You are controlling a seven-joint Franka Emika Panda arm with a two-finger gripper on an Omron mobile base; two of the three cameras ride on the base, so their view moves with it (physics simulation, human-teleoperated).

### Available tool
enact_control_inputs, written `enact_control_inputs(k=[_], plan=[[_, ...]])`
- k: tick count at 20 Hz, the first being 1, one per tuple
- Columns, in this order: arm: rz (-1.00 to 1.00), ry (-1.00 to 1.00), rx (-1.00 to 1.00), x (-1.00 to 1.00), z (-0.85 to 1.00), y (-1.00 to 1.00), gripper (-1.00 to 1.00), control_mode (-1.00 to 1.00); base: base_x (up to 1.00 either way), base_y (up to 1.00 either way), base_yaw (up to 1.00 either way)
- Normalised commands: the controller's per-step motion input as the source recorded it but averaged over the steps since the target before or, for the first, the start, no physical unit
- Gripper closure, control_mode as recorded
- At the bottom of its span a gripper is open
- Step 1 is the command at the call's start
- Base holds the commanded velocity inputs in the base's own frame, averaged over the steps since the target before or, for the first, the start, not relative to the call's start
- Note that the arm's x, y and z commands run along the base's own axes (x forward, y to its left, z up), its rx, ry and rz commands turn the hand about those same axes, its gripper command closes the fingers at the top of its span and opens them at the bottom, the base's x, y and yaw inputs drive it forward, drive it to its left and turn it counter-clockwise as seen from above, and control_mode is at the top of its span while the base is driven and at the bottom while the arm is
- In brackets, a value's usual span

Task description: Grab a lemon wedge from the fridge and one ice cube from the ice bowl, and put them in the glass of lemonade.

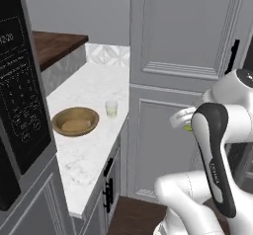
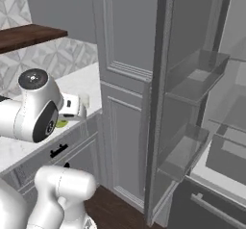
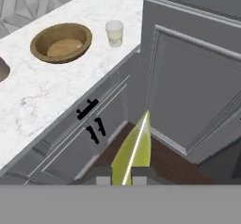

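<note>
Between gripper (image 3: 122, 178) fingertips, lemon wedge (image 3: 133, 153)

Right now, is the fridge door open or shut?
Open. In the right base view the fridge door swings out toward the camera, showing its door bins and the glass shelves inside.

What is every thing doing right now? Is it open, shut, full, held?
fridge: door swung open, door bins bare.
lemon wedge: held between the jaws, above the floor.
gripper: shut on the lemon wedge.
glass of lemonade: upright on the counter, pale liquid inside.
ice bowl: upright on the counter, beside the glass, apart.
lower cabinet doors: shut.
</note>
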Motion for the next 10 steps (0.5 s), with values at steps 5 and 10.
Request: enact_control_inputs(k=[5, 10], plan=[[0.00, 0.00, 0.00, 0.00, 0.00, 0.00, 1.00, 1.00, 0.99, 0.28, 0.12], [0.00, 0.00, 0.00, 0.00, 0.00, 0.00, 1.00, 1.00, 0.67, 0.23, 0.19]])
